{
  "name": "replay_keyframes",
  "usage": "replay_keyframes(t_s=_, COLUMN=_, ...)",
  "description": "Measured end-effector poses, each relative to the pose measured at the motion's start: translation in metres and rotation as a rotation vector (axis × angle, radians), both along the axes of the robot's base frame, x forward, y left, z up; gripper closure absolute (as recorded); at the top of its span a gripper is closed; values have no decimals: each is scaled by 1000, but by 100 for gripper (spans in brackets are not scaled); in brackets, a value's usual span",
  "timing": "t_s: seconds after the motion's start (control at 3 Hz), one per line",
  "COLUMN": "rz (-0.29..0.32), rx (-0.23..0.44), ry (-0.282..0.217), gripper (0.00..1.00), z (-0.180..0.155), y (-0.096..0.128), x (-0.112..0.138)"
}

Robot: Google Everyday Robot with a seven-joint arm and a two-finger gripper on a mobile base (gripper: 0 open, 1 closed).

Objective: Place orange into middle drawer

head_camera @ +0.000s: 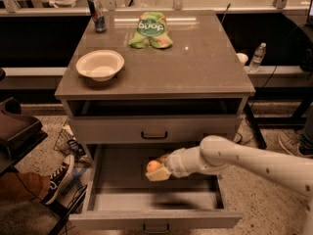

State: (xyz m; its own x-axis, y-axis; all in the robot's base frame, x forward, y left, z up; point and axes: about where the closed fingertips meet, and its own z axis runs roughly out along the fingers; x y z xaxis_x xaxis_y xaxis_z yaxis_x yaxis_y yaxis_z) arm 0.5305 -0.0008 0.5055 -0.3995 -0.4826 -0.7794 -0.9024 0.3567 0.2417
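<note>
Gripper (pixel 157 173) was clamped on the orange (pixel 153 166), fruit at its tip, arm (pixel 244 160) reaching in from the right. Both hung inside the pulled-out middle drawer (pixel 146 218): drawer floor right below the gripper, front panel on the camera side of it, back of the box behind it. Couldn't tell whether the orange touched the floor; it looked clear, with a blurred shadow below.

Step in hand, by my read: lower and release. To do it well: bring the gripper straight down until the orange is near the floor, stay clear of the shut upper drawer (pixel 154 130) just above it, and let go only then so the round fruit doesn't roll. Then lift out without clipping the side walls.

Counts: one orange, one gripper, one arm. Two fronted drawers, one open, one shut. Well above the gripper on the cabinet top (pixel 195 67): one white bowl (pixel 100 64), one green snack bag (pixel 149 30), one can (pixel 100 13). One water bottle (pixel 257 57) up and to the right.
</note>
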Motion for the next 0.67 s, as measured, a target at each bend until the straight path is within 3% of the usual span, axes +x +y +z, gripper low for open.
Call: replay_keyframes(t_s=0.67, rz=40, rx=12, ry=71, gripper=100, z=-77, y=61, x=3)
